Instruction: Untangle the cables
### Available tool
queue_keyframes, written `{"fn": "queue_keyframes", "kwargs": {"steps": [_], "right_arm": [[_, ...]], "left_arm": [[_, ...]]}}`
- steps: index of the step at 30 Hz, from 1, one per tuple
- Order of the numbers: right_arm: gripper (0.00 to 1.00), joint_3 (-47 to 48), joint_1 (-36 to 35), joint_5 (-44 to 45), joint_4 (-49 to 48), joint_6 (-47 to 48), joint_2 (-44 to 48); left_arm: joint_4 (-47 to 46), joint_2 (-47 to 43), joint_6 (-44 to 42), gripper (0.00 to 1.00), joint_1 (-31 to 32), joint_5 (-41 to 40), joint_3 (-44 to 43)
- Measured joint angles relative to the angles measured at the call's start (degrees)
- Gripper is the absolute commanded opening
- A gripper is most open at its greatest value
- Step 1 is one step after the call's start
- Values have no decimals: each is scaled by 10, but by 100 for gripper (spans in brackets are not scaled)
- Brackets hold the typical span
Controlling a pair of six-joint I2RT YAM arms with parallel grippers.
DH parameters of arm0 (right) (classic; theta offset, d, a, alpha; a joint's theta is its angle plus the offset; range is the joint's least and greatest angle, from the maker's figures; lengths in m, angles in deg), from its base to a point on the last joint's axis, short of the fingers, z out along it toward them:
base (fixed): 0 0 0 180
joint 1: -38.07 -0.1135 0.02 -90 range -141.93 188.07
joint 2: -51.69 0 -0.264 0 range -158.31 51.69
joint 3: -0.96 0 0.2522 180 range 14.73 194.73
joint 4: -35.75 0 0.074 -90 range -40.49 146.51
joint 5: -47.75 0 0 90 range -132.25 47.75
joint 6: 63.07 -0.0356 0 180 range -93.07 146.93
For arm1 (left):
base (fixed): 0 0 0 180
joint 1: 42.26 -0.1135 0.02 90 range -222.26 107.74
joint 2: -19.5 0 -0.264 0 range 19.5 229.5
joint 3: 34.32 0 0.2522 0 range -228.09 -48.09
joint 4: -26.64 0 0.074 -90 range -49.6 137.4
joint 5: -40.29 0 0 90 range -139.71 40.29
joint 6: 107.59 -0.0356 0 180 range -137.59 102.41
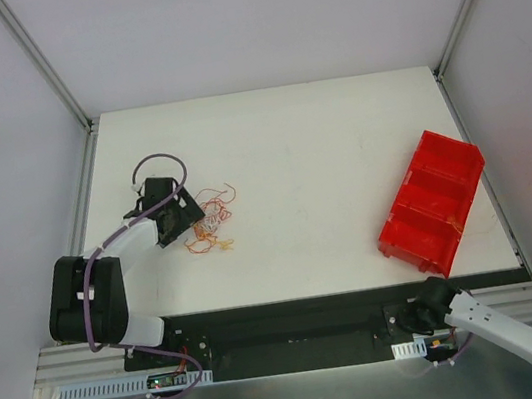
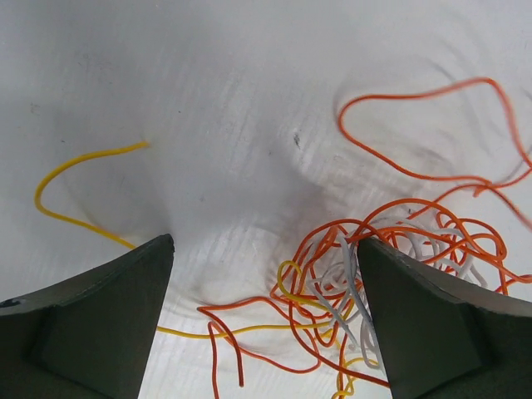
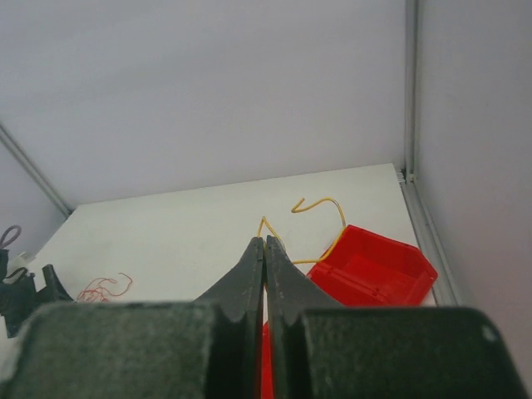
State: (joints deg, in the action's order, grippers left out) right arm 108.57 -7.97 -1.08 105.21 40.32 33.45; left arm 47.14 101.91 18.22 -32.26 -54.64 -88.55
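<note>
**Left fingers spread over the tangle, right fingers pinched on one yellow strand.**

Well left of the red bin [image 1: 430, 202], my left gripper [image 2: 264, 249] hung with its fingers wide apart. The knot of cables [image 1: 211, 220], red-orange, yellow and whitish loops, lay on the table [image 1: 319, 151] partly between them, crowding the right-hand finger. The wires looked very thin, springy and nearly weightless. I judged a pull anywhere would drag the whole clump, so I would take a loose outlying loop or a free end, not the dense middle. Right of the bin, beyond the table's edge, my right gripper [image 3: 265, 241] was closed tight, seemingly on a yellow strand [image 3: 316, 199] that arced from its tips down toward the bin.
</note>
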Motion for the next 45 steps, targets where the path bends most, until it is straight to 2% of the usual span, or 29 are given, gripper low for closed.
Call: {"fn": "queue_keyframes", "kwargs": {"steps": [4,6,7,9,10,15,18,22,27,32,34,41,45], "right_arm": [[0,-45,-52,-3,-15,-18,9],[0,-62,-73,-11,-10,-21,-22],[0,-57,-76,-16,-5,-20,-43],[0,-26,-76,-30,-5,-16,-103],[0,-3,-76,-38,-7,-12,-132],[0,132,-76,-109,-16,2,-228],[0,211,-76,-156,-31,9,-264],[0,246,-76,-177,-55,19,-298],[1,261,-76,-163,-61,44,-372],[0,370,-76,-148,-75,82,-488],[0,361,-76,-140,-83,90,-494],[0,189,-76,-46,-101,111,-412],[1,191,-76,13,-108,140,-402]], "left_arm": [[9,-5,0,95,1,10,-3],[21,-20,0,95,0,22,-6],[32,-34,-2,92,0,35,-11],[44,-63,-5,84,0,54,-18],[49,-87,-8,84,0,67,-23],[62,-219,-25,93,0,123,-50],[62,-258,-40,95,0,169,-96],[65,-256,-59,95,0,232,-152],[76,-221,-70,92,0,315,-208],[85,-159,-79,91,0,389,-268],[87,-141,-83,91,0,409,-282],[85,-131,-98,87,2,436,-278],[81,-123,-102,85,2,445,-254]]}}
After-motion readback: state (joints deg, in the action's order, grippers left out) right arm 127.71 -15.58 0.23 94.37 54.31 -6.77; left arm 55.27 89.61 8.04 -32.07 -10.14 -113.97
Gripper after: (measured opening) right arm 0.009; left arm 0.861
